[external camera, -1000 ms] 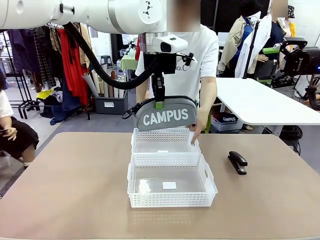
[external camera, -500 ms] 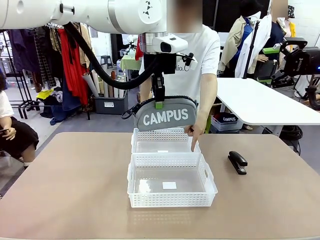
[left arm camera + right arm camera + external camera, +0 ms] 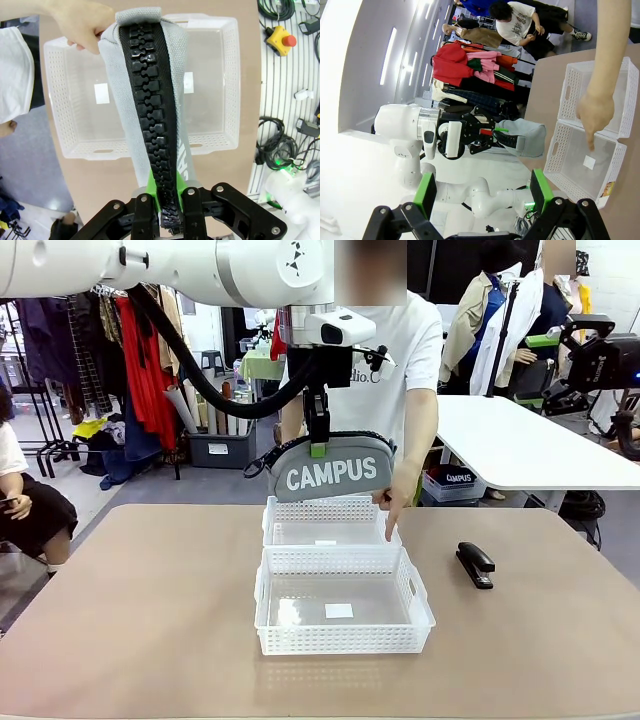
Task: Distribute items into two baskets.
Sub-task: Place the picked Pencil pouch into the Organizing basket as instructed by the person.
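The grey "CAMPUS" pouch (image 3: 330,473) hangs in the air over the far basket (image 3: 330,508), with my left gripper (image 3: 318,447) shut on its black zipper edge. Seen from the left wrist, the pouch (image 3: 150,95) runs away from the gripper (image 3: 170,202) above both baskets (image 3: 227,90). The near basket (image 3: 335,638) stands right in front of the far one. A black stapler (image 3: 475,564) lies on the table to their right. My right gripper (image 3: 482,195) is open, high up and off to the side, holding nothing.
A person stands at the far side of the table; a hand (image 3: 393,502) points a finger down at the far basket's right edge, just below the pouch's end. A white table (image 3: 520,445) stands behind on the right. The brown tabletop (image 3: 140,610) spreads around the baskets.
The person's hand has dropped from the pouch's right end to point a finger down at the far basket. My left arm and the pouch have stayed still.
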Motion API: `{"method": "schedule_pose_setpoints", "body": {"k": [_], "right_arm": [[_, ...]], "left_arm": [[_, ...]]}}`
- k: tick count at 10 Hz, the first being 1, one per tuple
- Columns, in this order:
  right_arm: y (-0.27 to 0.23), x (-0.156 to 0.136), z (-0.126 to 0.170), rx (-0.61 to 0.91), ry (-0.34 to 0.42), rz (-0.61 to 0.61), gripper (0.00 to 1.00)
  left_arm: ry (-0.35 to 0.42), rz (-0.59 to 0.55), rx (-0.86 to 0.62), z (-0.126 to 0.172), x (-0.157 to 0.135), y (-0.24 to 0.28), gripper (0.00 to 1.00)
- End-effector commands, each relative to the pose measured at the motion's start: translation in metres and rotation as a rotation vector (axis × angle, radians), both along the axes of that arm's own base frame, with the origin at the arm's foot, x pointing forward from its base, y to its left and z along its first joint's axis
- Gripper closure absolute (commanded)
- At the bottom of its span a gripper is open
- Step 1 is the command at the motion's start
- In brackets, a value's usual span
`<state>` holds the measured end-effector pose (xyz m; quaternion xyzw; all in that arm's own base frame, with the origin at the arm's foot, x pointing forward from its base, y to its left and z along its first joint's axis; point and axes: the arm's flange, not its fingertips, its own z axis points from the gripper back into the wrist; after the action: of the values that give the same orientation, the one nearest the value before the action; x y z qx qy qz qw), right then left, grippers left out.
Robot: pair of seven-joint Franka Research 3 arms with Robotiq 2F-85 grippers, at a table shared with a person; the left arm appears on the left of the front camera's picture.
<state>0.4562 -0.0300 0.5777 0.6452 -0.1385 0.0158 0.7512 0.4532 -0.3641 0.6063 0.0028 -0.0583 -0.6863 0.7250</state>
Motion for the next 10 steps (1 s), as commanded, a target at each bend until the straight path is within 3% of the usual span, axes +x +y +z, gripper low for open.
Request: {"method": "schedule_pose_setpoints", "body": {"k": [1, 10], "right_arm": [[0.0007, -0.0013, 0.001, -0.003, -0.001, 0.001, 0.0], [0.0007, -0.0013, 0.001, -0.003, -0.001, 0.001, 0.0]], "left_arm": [[-0.004, -0.001, 0.001, 0.0018, -0.0018, 0.0007, 1.0], [0.026, 0.036, 0.029, -0.0054, -0.0077, -0.0011, 1.0]]}}
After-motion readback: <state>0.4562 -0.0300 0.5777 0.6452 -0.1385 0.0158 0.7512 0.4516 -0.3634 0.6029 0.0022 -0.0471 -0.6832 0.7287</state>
